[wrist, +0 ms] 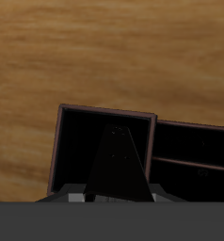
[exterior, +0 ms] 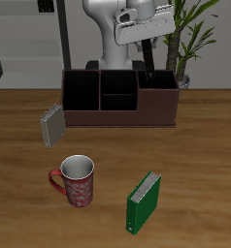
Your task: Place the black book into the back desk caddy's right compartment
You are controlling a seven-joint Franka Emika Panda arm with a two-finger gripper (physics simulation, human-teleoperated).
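Note:
The back desk caddy (exterior: 117, 116) is a long dark maroon-brown box at the back of the table. My gripper (exterior: 147, 58) hangs over its large right compartment (exterior: 157, 94) and is shut on the black book (exterior: 148, 76). The book hangs upright, with its lower end about level with the compartment's rim. In the wrist view the black book (wrist: 119, 160) runs down from my gripper (wrist: 114, 194) into the dark opening of the right compartment (wrist: 78, 141). The caddy's wall (wrist: 57, 151) frames that opening. The fingertips are mostly hidden by the book.
A grey book (exterior: 52, 124) leans beside the caddy's other end. A red mug (exterior: 77, 180) and a green book (exterior: 143, 201) stand nearer the table's front edge. A potted plant (exterior: 190, 39) stands behind the caddy, close to my arm.

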